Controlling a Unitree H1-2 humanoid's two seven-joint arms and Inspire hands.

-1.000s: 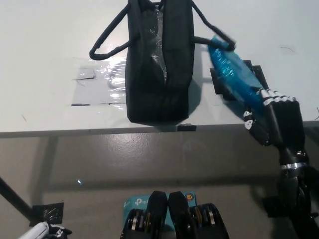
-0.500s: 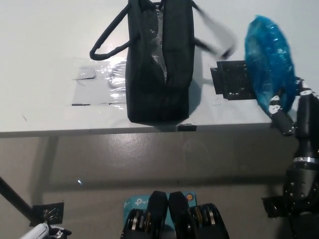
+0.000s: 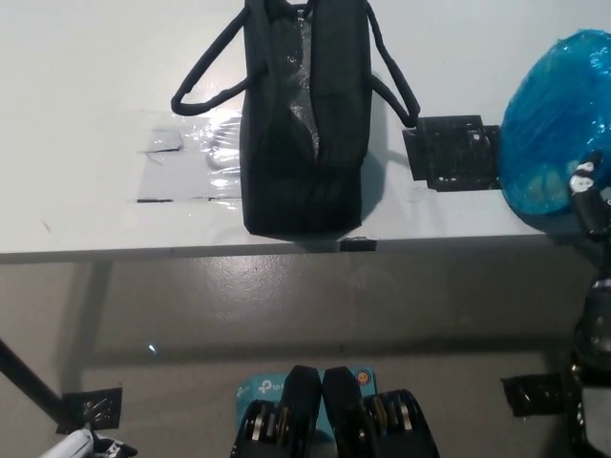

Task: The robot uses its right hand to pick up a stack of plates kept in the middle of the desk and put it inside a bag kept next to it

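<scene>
Lifted rightward, plates (image 3: 554,129) in right robot hand (image 3: 594,200), outside bag (image 3: 305,124).

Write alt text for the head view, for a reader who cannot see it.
The black right hand holds a blue-wrapped stack of plates at the picture's right edge, above the white desk. A black bag stands open at the desk's middle. The white left hand rests at lower left.
</scene>
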